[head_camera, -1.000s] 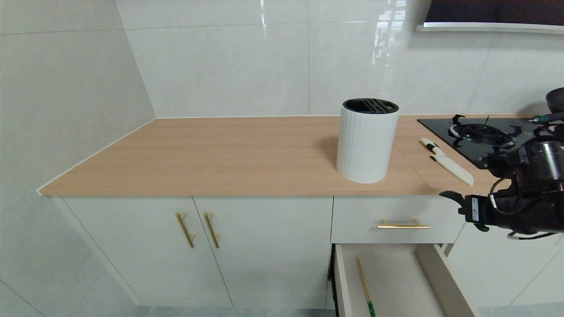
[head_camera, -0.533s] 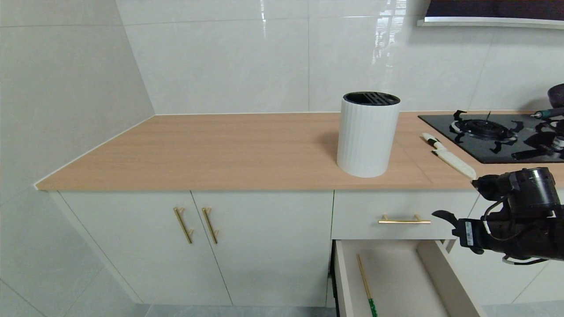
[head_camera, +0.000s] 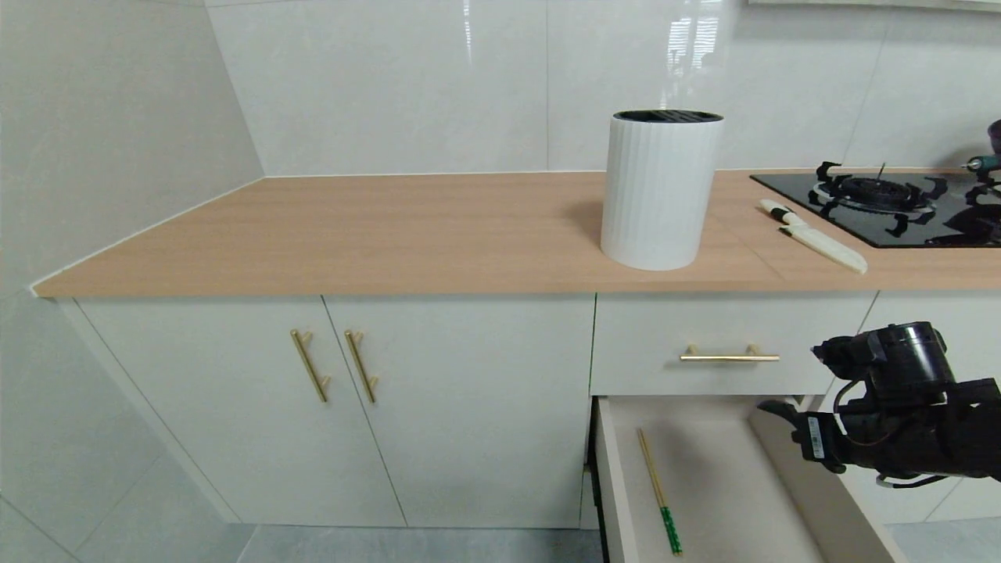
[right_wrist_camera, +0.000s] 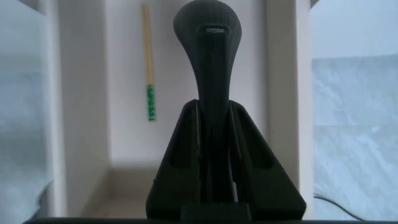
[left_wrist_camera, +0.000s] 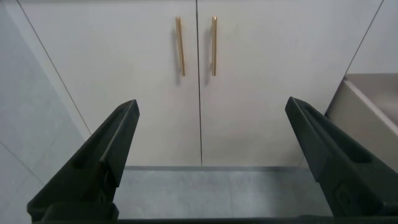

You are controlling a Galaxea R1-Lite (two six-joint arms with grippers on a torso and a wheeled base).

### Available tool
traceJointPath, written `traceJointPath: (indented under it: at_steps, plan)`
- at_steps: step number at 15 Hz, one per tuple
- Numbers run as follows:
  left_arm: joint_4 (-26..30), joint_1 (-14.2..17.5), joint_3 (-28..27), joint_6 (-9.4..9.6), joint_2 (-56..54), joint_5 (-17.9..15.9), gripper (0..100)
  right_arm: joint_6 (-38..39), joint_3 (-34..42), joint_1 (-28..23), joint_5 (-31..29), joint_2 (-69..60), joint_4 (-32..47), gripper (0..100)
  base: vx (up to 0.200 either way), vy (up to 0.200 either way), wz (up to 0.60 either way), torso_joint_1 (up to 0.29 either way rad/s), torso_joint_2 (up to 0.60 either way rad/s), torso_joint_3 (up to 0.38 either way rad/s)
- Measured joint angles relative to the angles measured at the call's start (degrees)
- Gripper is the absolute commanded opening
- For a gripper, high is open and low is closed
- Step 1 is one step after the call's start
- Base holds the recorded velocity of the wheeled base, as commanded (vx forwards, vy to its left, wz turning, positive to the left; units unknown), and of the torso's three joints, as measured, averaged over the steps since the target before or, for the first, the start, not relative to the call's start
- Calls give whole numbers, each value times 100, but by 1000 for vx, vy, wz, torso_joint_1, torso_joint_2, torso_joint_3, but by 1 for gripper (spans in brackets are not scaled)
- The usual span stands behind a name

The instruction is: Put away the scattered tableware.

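My right gripper (head_camera: pixel 809 438) hangs over the right side of the open drawer (head_camera: pixel 608 469), shut on a dark spoon-shaped utensil (head_camera: pixel 776 408) that sticks out past its fingers. In the right wrist view the utensil (right_wrist_camera: pixel 208 43) points over the drawer's pale floor (right_wrist_camera: pixel 81 93). A pair of wooden chopsticks with green ends (head_camera: pixel 658 493) (right_wrist_camera: pixel 148 62) lies inside the drawer. A white-bladed knife (head_camera: pixel 817 238) lies on the wooden counter beside a white ribbed knife block (head_camera: pixel 661 191). My left gripper (left_wrist_camera: pixel 211 109) stands open in front of the cabinet doors, with nothing between its fingers.
A black gas hob (head_camera: pixel 876 207) sits at the counter's right end. A shut drawer with a gold handle (head_camera: pixel 729 357) is just above the open one. Two cabinet doors with gold handles (head_camera: pixel 336 375) (left_wrist_camera: pixel 196 46) are to the left. Tiled walls close the back and left.
The camera has dropped, so the whole view shifted. My right gripper has come down from counter height to the level of the open drawer, still shut on the dark utensil.
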Motion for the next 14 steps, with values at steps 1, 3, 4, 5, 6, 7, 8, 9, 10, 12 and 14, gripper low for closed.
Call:
traceJointPath:
  at_steps: [1,3,4,5,6,7,8,9,10,12,14]
  plan:
    - [2,0,0,2,0,0,100,0,16,11,-69,87,-95,0,0,0,0,-178,452,300]
    - [2,0,-5,0,0,0,100,-2,71,72,-182,296,-317,0,0,0,0,-154,456,295]
    - [6,2,-7,2,0,2,100,-5,112,100,-197,400,-411,0,0,0,0,-139,456,315]
    - [9,2,-5,2,0,0,100,-7,145,124,-202,496,-542,0,0,0,0,-144,442,310]
    - [9,2,-5,2,0,0,100,-9,179,141,-202,580,-597,0,0,0,0,-129,452,320]
    - [6,0,-5,2,0,0,100,-9,200,152,-204,660,-619,0,0,0,0,-119,452,320]
    - [4,0,-2,2,0,2,100,-9,211,173,-235,714,-619,0,0,0,0,-80,320,227]
    - [4,0,-2,2,0,2,100,-9,215,183,-252,756,-622,0,0,0,0,-36,188,129]
    - [4,0,-2,2,0,2,100,-5,217,205,-347,786,-627,0,0,0,0,-27,95,51]
    - [4,0,-2,2,0,0,100,-2,219,238,-384,817,-627,0,0,0,0,-4,33,25]
    - [2,0,-2,2,0,0,100,0,219,246,-393,858,-747,0,0,0,0,0,0,0]
